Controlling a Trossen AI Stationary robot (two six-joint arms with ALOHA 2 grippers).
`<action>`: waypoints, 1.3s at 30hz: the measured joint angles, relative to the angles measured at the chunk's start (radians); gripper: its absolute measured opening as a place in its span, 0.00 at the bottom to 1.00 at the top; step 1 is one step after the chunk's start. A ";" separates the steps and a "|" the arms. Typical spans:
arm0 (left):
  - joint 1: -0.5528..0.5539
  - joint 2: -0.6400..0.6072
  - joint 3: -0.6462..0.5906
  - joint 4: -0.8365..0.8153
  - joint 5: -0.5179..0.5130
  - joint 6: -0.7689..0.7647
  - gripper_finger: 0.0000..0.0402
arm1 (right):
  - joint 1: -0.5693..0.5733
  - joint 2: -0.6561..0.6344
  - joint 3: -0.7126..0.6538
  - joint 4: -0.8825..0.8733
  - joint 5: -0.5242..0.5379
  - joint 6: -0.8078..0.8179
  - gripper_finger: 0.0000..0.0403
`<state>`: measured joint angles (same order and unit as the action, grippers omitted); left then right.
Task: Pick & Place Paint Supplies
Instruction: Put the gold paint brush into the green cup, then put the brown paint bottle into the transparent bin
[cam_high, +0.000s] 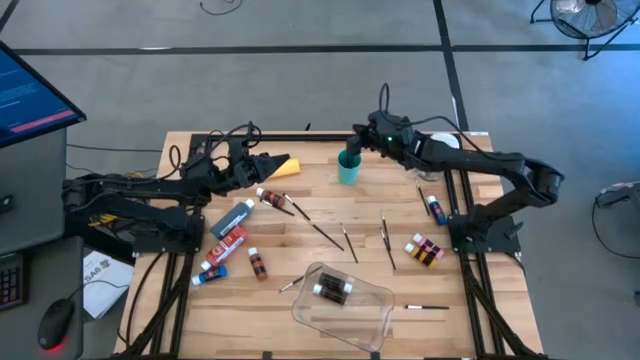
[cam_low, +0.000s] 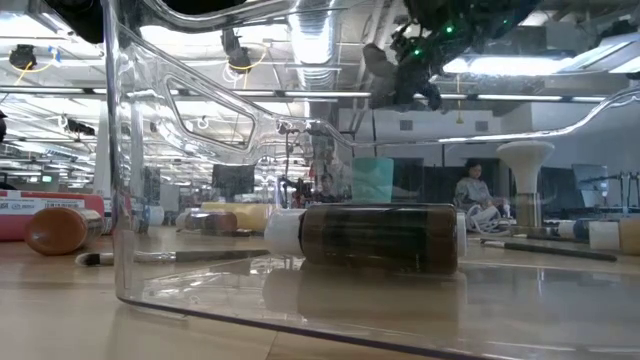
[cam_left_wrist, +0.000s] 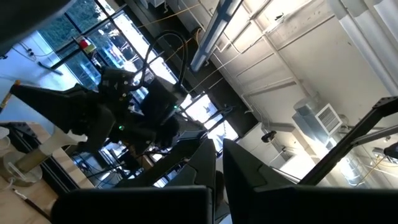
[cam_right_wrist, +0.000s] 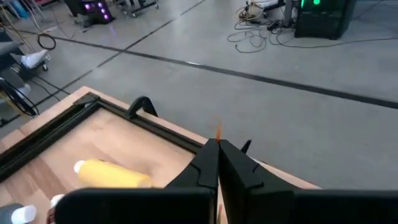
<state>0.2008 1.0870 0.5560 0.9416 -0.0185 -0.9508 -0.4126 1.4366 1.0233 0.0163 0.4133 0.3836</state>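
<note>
Even, bright overhead light falls on the pale wooden table (cam_high: 300, 250) in the high view, leaving only soft, short shadows beside the things on it. In the low view, long ceiling strip lights (cam_low: 560, 97) glare and smear into streaks across the curved wall of the clear rectangular plastic tray (cam_low: 150, 200), which warps the room behind it, while the dark brown paint bottle with a white cap (cam_low: 370, 237) inside is fairly sharp and the background is soft. The left wrist view looks up into bright windows and lamps, so its nearer parts are dark silhouettes; the right wrist view is evenly lit, with its closest dark parts blurred.

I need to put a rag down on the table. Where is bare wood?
Bare wood: the far strip between the yellow bottle and teal cup, and the near left corner beside the clear tray. The middle is crowded with brushes and bottles.
</note>
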 joint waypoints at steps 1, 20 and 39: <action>0.000 0.000 0.000 0.000 0.000 0.000 0.00 | 0.000 0.009 0.000 0.002 0.000 0.000 0.00; 0.000 0.000 0.000 -0.008 0.035 -0.033 0.00 | 0.027 0.098 0.001 0.007 0.030 0.036 0.04; 0.000 0.000 0.000 -0.011 0.035 -0.032 0.00 | 0.047 0.079 0.000 -0.077 0.033 0.044 0.15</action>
<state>0.2008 1.0870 0.5560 0.9302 0.0165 -0.9828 -0.3656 1.5158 1.0237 -0.0607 0.4464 0.4277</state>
